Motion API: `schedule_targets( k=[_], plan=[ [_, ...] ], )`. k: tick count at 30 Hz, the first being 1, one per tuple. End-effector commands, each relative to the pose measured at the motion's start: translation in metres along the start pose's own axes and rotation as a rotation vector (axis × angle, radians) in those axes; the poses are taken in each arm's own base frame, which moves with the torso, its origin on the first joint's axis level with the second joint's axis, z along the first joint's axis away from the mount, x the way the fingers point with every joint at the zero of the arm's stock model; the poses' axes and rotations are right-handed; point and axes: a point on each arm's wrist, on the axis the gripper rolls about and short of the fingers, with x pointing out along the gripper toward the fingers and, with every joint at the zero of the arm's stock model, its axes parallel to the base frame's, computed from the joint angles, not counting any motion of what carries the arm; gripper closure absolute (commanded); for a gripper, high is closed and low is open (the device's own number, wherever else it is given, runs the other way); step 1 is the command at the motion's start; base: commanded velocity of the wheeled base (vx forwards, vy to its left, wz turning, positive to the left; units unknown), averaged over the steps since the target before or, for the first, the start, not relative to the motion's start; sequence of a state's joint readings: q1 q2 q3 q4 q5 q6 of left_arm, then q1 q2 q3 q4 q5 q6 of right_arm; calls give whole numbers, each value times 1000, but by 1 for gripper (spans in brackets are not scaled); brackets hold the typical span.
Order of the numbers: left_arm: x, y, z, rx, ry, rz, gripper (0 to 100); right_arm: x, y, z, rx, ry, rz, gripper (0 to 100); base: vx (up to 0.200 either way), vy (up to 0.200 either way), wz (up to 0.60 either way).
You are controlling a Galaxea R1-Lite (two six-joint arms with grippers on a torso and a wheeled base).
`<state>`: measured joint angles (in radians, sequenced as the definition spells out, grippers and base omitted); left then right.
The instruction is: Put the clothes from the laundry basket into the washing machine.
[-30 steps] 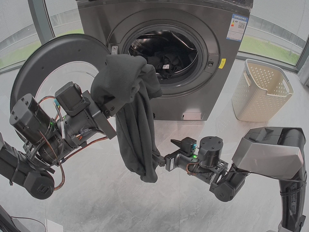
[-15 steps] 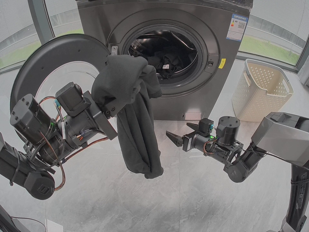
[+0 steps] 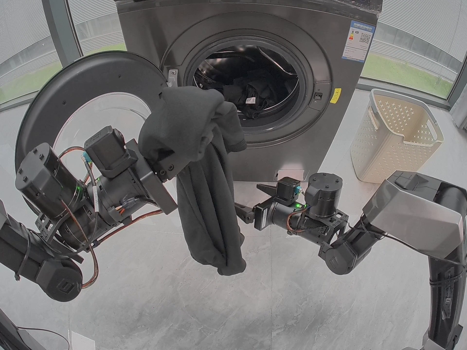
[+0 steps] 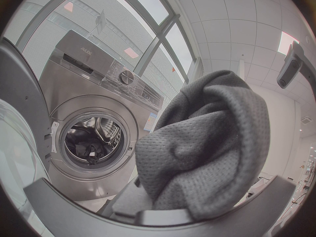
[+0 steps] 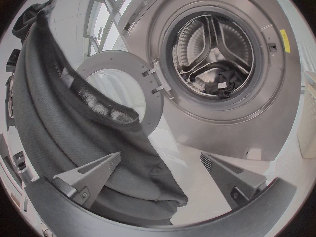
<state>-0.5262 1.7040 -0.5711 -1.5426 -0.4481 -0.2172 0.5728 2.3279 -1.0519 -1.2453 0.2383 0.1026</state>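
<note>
Here, the right gripper (image 5: 159, 155) is being held with its jaws wide apart, one fingertip (image 5: 105, 163) being set right at the hanging end of the dark grey garment (image 3: 206, 205); whether cloth is being touched cannot be told. The right arm is being stretched low over the floor (image 3: 292, 307) toward the cloth, having been brought in from farther off half a second ago. The left gripper (image 3: 165, 166) is being kept clamped on the garment's bunched top, raised before the open door (image 3: 82, 88) of the washing machine (image 3: 311, 122). Dark clothes (image 3: 250, 96) are lying in the drum, and the laundry basket (image 3: 396, 139) is standing at the machine's right.
</note>
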Motion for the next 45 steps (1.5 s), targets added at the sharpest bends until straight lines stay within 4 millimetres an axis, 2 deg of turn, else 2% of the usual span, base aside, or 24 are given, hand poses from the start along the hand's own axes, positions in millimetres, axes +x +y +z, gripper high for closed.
schedule_targets(
  k=[1,10,19,31,39,45],
  plan=[
    [0,1,0,0,1,3,100,-6,21,-2,-2,9,60,0,0,0,0],
    [0,1,0,2,-2,4,100,-3,39,-6,-10,-10,162,0,0,0,0],
    [-1,2,1,3,0,0,100,-2,48,-6,-10,-34,231,0,0,0,0],
    [-1,1,3,4,-5,-2,100,15,44,-14,-12,-69,226,0,0,0,0],
    [-1,1,3,4,-7,-3,100,21,54,-16,-1,-104,266,0,0,0,0],
    [-1,1,3,4,-7,-3,100,27,54,-17,-14,-150,270,0,0,0,0]
  ],
)
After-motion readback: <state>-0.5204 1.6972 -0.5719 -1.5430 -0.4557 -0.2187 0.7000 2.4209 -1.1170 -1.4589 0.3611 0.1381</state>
